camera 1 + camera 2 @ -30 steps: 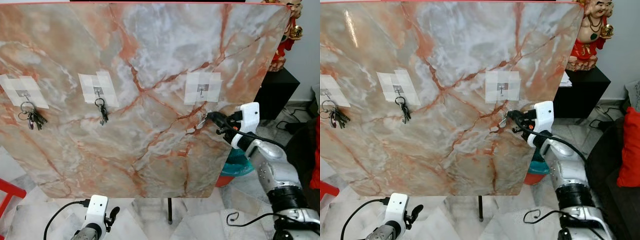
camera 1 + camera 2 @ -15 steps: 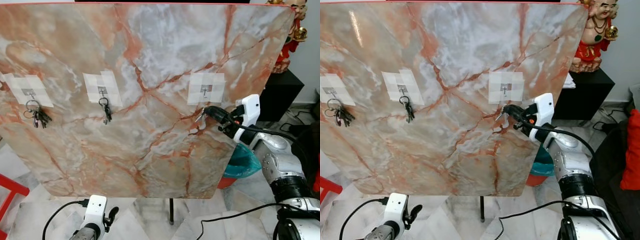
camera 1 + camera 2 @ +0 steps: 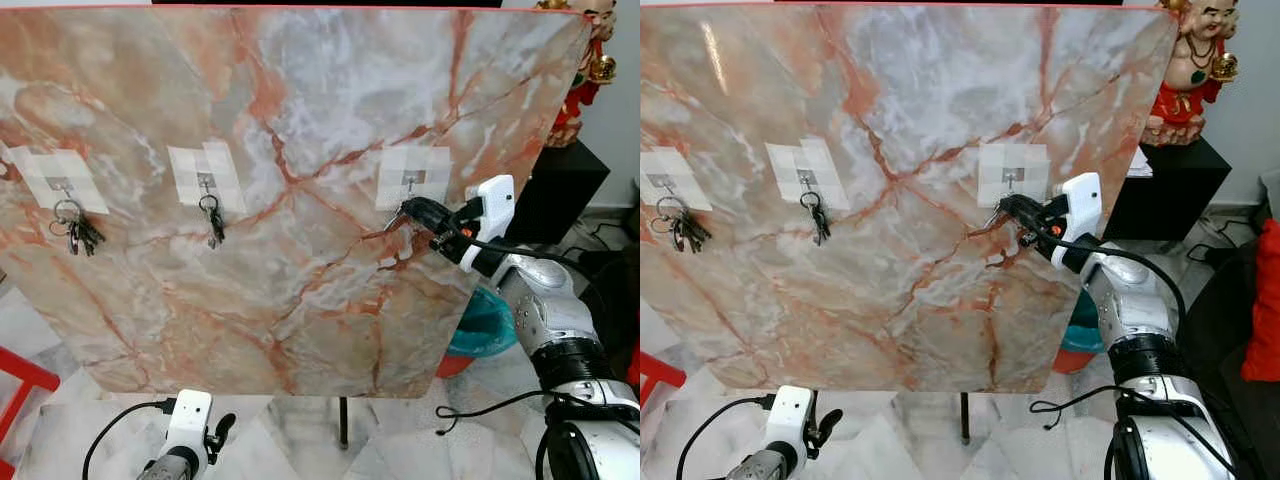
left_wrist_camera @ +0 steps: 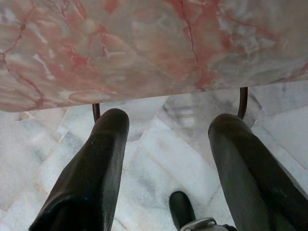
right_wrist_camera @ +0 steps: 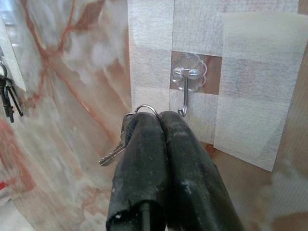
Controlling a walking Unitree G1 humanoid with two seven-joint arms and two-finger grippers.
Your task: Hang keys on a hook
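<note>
**Inspector:** Black fingers of the right gripper [image 5: 156,126] are pressed together, pinching the keys [image 5: 126,139]. The ring stands just above the fingertips, one key dangling beside them.

**Assistant:** Position against the free hook [image 5: 185,94]?

**Inspector:** Ring sits just below and beside the hook's tip, not yet over it. The hook is taped to the marble board [image 3: 300,120].

**Assistant:** Risks?

**Inspector:** In my judgement, the ring could slide past the tip or knock the stuck-on hook loose. Two other hooks further along already carry key bunches [image 3: 76,228]. Left gripper [image 4: 163,159] hangs apart-fingered below the board.
</note>
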